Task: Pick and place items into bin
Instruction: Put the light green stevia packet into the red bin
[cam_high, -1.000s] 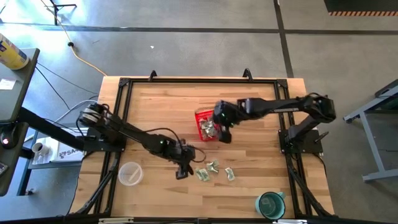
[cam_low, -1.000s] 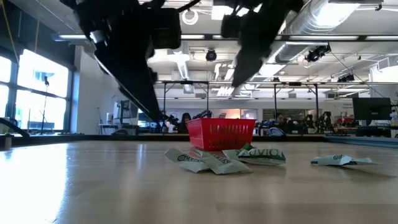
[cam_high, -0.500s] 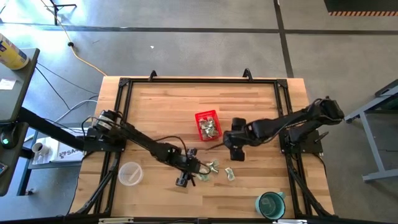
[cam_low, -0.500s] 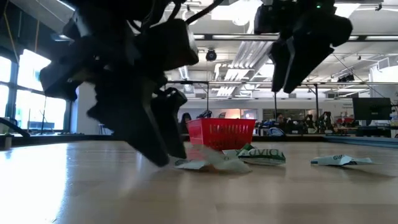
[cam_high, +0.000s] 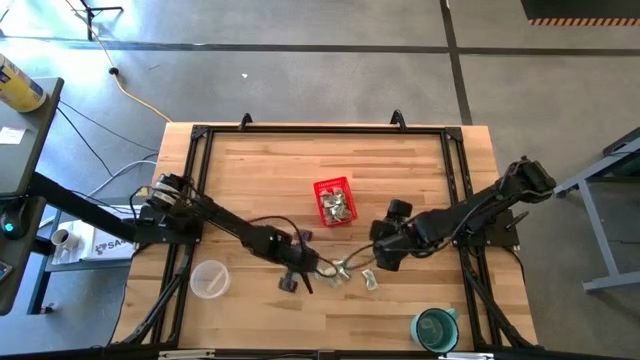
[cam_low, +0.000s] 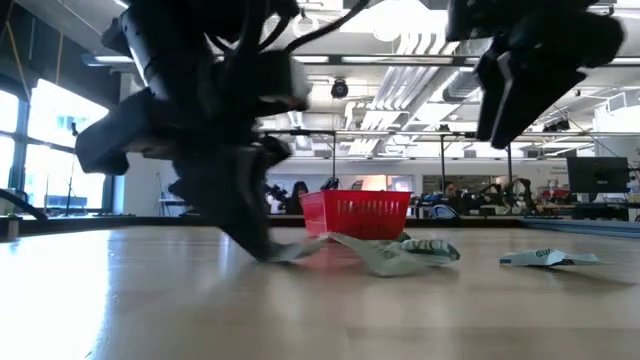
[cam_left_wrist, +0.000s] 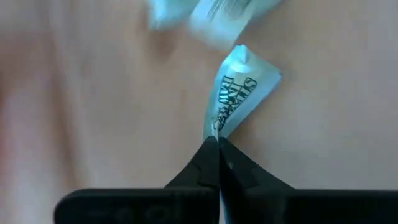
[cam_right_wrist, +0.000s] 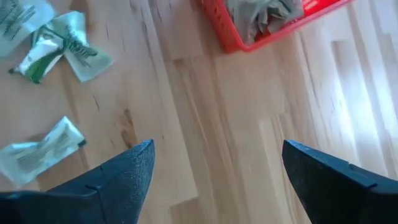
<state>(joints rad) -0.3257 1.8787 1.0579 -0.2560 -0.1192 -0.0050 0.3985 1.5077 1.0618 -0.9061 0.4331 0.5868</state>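
The bin, a red slotted basket (cam_high: 333, 201), stands mid-table with several crumpled items in it. More pale green-and-white items (cam_high: 342, 270) (cam_high: 369, 281) lie loose on the wood nearer the front edge. My left gripper (cam_left_wrist: 217, 146) is down at the left of this cluster, shut on one item (cam_left_wrist: 239, 93). My right gripper (cam_right_wrist: 217, 152) hovers open above bare wood to the right of the loose items (cam_right_wrist: 62, 43) (cam_right_wrist: 37, 149), on the basket's (cam_right_wrist: 267, 18) near side, and touches nothing. My left gripper pinches one narrow end of the wrapped item (cam_left_wrist: 216, 127) between its two fingertips. The fingers slant down from the table's left. The rest of the item reaches out ahead of the fingers and lies low at the table top (cam_low: 292, 250).
A clear plastic cup (cam_high: 209, 279) stands near the front left and a teal round cup (cam_high: 436, 327) at the front right. A black frame (cam_high: 320, 129) runs round the table. Bare wood lies left of and behind the basket.
My left gripper has come down at the left of the loose items and shut on one. My right gripper has left the basket, gone toward the table's near edge and sunk lower beside the loose items, staying open.
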